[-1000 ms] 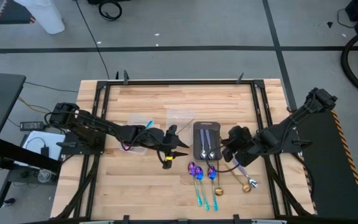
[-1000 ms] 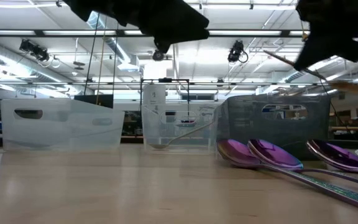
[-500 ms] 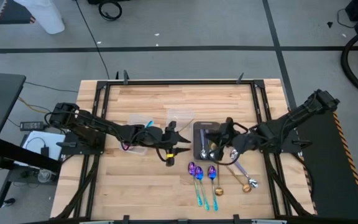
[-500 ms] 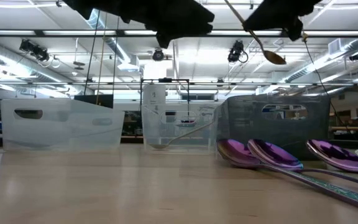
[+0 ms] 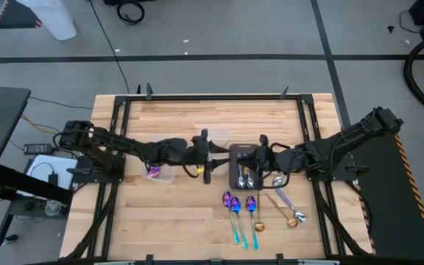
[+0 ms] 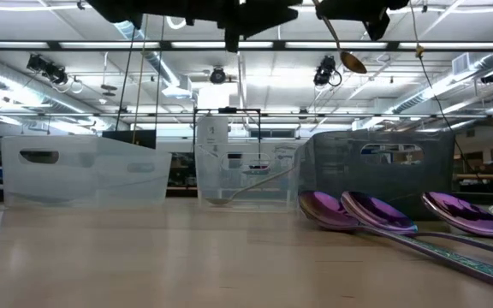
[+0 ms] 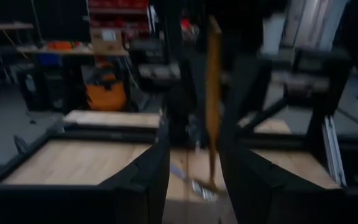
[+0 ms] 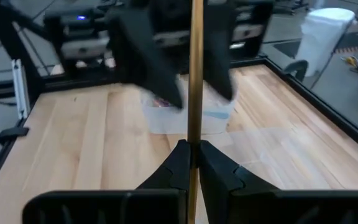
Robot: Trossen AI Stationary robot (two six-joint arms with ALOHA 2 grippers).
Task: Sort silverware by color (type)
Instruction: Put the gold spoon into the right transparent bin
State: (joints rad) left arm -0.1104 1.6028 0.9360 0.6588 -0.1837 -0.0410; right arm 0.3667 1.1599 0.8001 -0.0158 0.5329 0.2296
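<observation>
Right fingers (image 8: 191, 155) — gold spoon (image 8: 195, 74) — upright, clamped

Gold spoon (image 8: 195, 74) aloft; purple spoons (image 5: 240, 206) flat on table.

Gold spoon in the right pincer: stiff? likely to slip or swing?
The gold spoon probably stays stiff: its handle runs straight. The right pincer pinches only the thin polished handle, so it may pivot or slide. It looks slim, likely light.

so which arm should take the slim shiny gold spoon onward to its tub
Probably the left. The right gripper is shut on the slim shiny gold spoon, holding it out between the left gripper's open jaws, and the clear plastic tubs sit on the left arm's side.
</observation>
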